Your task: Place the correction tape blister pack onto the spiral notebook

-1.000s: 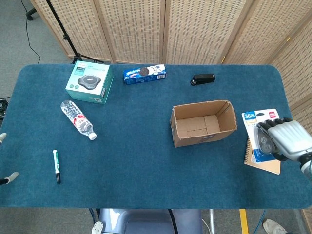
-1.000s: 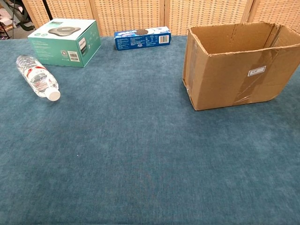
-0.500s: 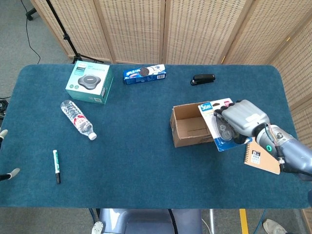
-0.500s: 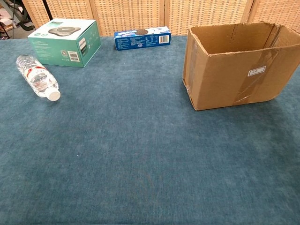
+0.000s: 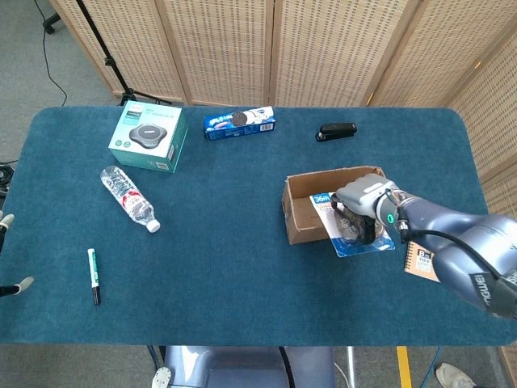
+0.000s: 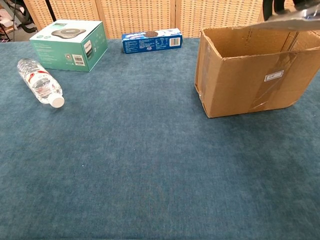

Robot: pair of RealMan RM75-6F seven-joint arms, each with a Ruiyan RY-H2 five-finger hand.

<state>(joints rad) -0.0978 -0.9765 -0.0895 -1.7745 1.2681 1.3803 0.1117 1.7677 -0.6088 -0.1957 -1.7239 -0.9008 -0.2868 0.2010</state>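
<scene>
My right hand (image 5: 361, 204) grips the correction tape blister pack (image 5: 358, 241), a blue card with a clear bubble, and holds it in the air over the right part of the open cardboard box (image 5: 304, 212). The spiral notebook (image 5: 421, 260), brown-covered, lies on the table to the right of the box, half hidden behind my right forearm; nothing lies on the part that shows. In the chest view the pack's edge (image 6: 292, 18) hangs just above the box rim (image 6: 250, 75). Only the fingertips of my left hand (image 5: 11, 285) show at the far left edge, spread apart and holding nothing.
A teal product box (image 5: 148, 137), a cookie packet (image 5: 239, 123) and a black stapler (image 5: 337, 131) lie along the back. A water bottle (image 5: 129, 198) and a marker (image 5: 94, 276) lie on the left half of the blue table (image 5: 218, 275).
My right hand has carried the blister pack leftward, from above the notebook at the right edge to above the cardboard box. The left hand has barely moved.
</scene>
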